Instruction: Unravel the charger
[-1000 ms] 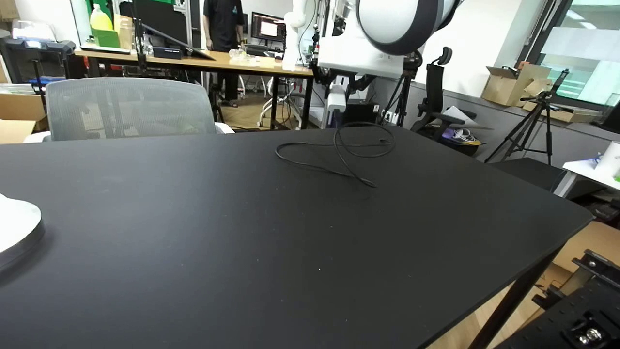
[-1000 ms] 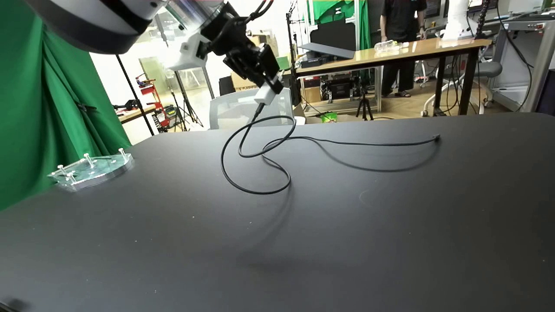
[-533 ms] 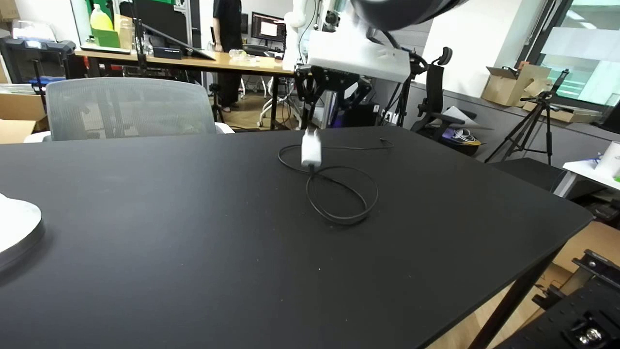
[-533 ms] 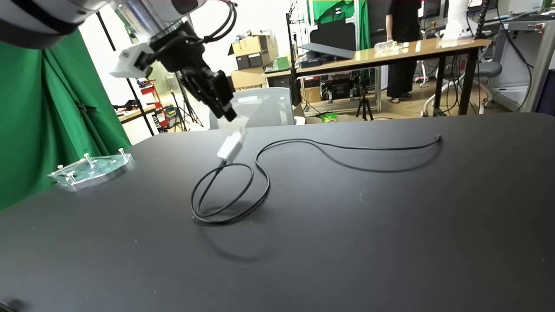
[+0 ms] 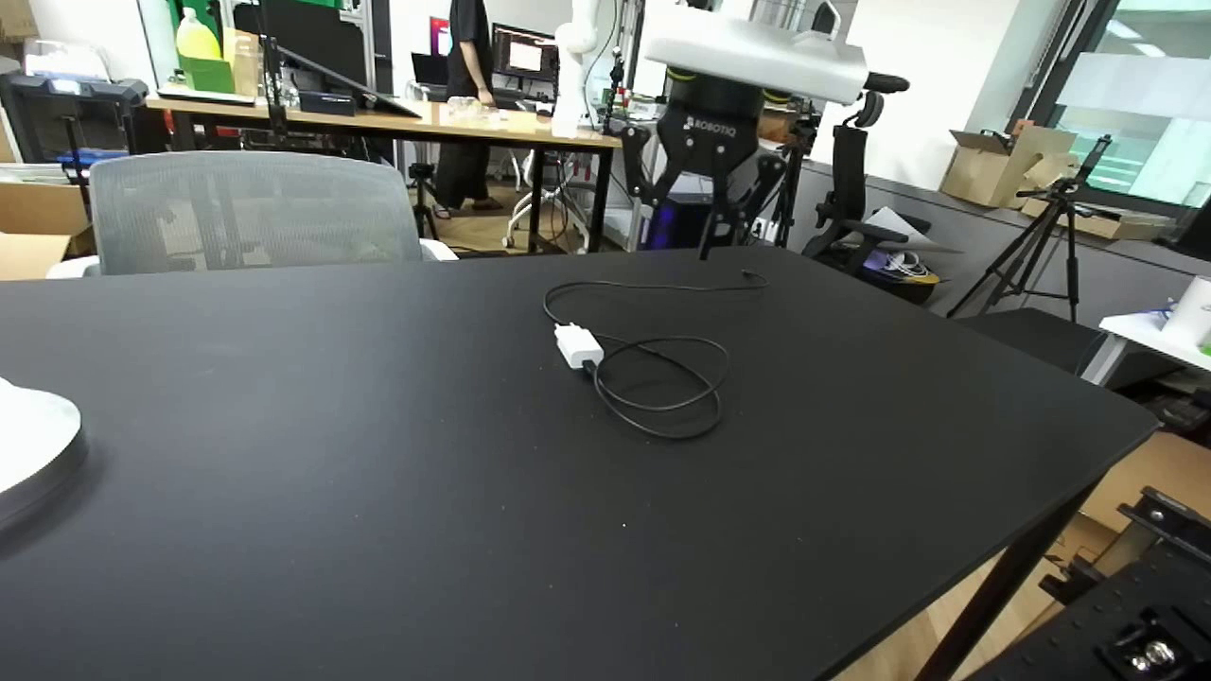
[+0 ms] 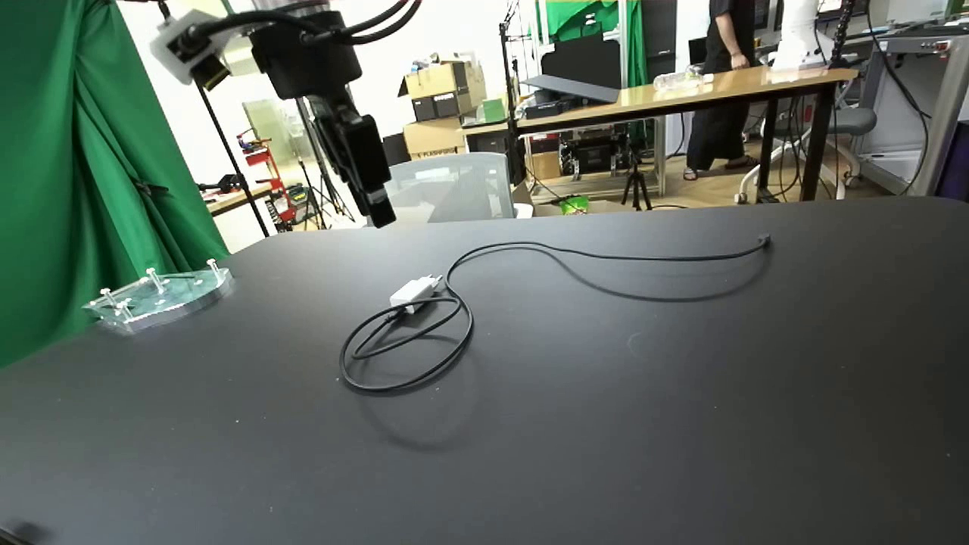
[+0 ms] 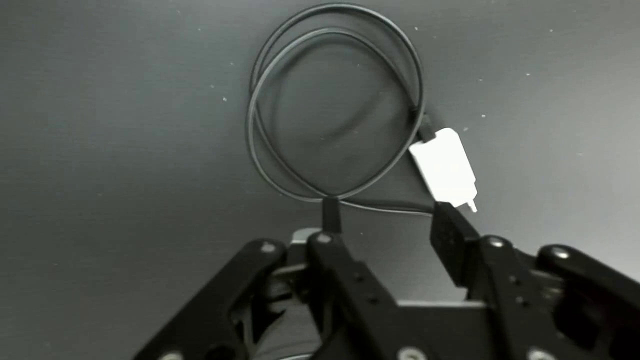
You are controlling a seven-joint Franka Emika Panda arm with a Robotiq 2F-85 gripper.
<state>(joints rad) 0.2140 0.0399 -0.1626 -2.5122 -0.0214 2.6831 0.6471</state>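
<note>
The charger's white plug block [image 5: 578,346] lies on the black table in both exterior views, prongs toward the table's far edge. Its thin black cable [image 6: 666,259] makes overlapping loops beside the plug, then runs in a curve to its far end [image 6: 764,240]. In the wrist view the plug [image 7: 445,167] is at the right, with the looped cable [image 7: 330,31] to its left. My gripper [image 7: 385,207] is open and empty, raised above the table. In that view its right fingertip overlaps the plug's lower edge, and its left fingertip overlaps a cable crossing.
A clear plate with upright screws [image 6: 159,295] stands at the table's left in an exterior view. A white rounded object [image 5: 33,435] is at the left edge of an exterior view. A grey chair [image 5: 255,213] stands behind the table's far edge.
One second ago my gripper held the plug raised. Half a second ago the plug was apart below the fingers. Now it lies flat on the table, and the gripper has turned with the arm.
</note>
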